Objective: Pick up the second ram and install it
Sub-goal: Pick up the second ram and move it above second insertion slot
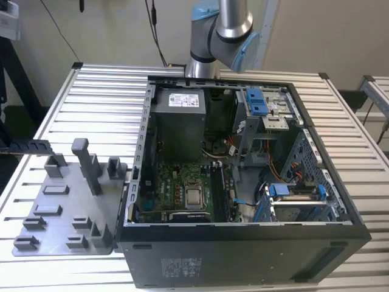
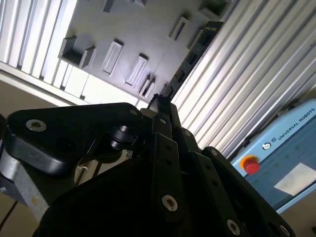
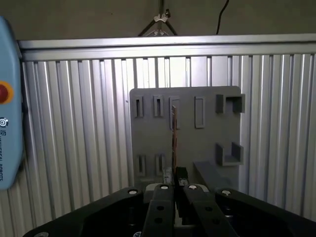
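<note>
Surface and room: a ribbed aluminium desk (image 3: 74, 128) spreads beyond the end effector (image 3: 174, 174) in both wrist views. Past the desk's far edge rail stands a plain wall (image 3: 98, 17).

End effector: closed tight on one end of the second ram (image 3: 174, 133). The ram projects straight out from the tips. It is edge-on in the first wrist view and shows its dark notched side in the second wrist view.

Surroundings: directly beyond the ram a grey fixture plate (image 3: 197, 143) lies flat on the desk. Contact between ram and plate cannot be told. Off to one side of the end effector sits a blue teach pendant (image 2: 286, 148).

Count: one ram held, one plate carrying two open-sided blocks (image 3: 229, 154), one pendant with one red button (image 2: 251, 164).

Exterior view: one open computer case (image 1: 243, 258) stands on the desk, with the plate just beside it at the exterior view's left. The arm (image 1: 222, 24) rises behind the case.
</note>
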Tool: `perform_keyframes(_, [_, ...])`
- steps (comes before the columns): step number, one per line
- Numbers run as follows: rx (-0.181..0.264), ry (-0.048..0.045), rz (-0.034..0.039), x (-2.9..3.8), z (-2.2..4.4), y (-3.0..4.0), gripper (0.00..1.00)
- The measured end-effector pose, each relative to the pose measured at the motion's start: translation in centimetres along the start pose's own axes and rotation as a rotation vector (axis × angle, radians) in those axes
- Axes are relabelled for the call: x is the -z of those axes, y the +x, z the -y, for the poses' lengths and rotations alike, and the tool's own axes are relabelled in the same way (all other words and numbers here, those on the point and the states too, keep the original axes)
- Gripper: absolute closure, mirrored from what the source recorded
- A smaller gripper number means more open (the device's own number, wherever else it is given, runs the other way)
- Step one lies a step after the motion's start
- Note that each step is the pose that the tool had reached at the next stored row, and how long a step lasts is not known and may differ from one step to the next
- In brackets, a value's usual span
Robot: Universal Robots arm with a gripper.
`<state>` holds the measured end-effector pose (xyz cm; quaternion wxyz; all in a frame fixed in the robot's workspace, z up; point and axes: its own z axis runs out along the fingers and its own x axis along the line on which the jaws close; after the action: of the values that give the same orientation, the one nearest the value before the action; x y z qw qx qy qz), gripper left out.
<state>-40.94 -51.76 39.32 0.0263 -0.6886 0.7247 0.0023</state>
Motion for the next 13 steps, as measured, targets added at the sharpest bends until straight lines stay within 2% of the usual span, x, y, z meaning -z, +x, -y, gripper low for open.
perform_keyframes(4, [0.0, 0.0, 0.0, 0.63, 0.02, -0.02, 0.86])
perform_keyframes(13, [0.0, -0.0003, -0.0001, 0.72, 0.17, -0.03, 0.86])
